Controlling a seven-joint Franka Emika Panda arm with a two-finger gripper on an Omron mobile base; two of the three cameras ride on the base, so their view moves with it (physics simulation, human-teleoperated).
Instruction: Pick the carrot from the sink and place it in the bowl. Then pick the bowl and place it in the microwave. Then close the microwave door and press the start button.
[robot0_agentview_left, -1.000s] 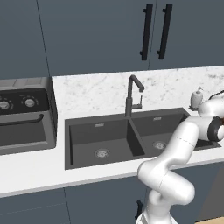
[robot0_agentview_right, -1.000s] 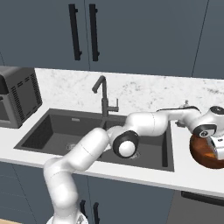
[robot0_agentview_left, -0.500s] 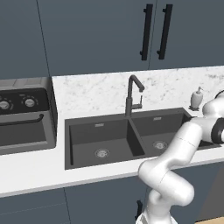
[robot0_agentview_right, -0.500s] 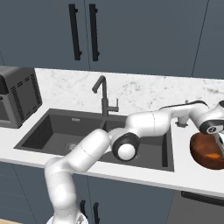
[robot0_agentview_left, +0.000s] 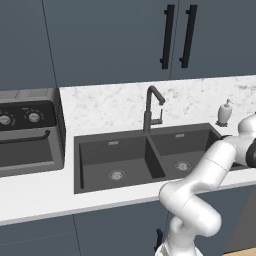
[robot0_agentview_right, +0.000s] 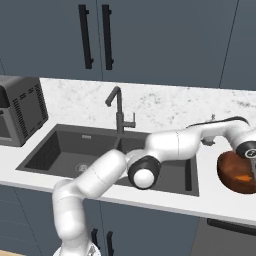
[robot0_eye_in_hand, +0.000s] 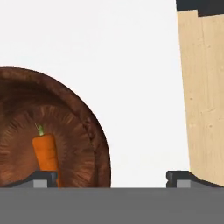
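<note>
The reddish-brown bowl (robot0_eye_in_hand: 83, 127) stands on the white counter right of the sink (robot0_agentview_right: 65, 147). The orange carrot (robot0_eye_in_hand: 46, 153) lies inside it, green end pointing away from me. My gripper (robot0_eye_in_hand: 113, 178) is open and straddles the bowl's rim: one fingertip (robot0_eye_in_hand: 43, 177) is over the bowl beside the carrot, the other over bare counter. In the right base view the bowl (robot0_agentview_right: 227, 167) with the carrot (robot0_agentview_right: 244, 177) sits under my gripper (robot0_agentview_right: 252, 165). The microwave (robot0_agentview_left: 25, 135) stands far left on the counter.
A tan wooden floor (robot0_eye_in_hand: 203, 96) lies below, past the counter's edge. The dark tap (robot0_agentview_left: 152, 107) rises behind the double sink (robot0_agentview_left: 130, 155). A soap dispenser (robot0_agentview_left: 225, 112) stands at the back. Blue-grey cabinets hang above.
My hand has slid to the right across the bowl, toward its far rim, and dropped slightly. The bowl has stayed in place.
</note>
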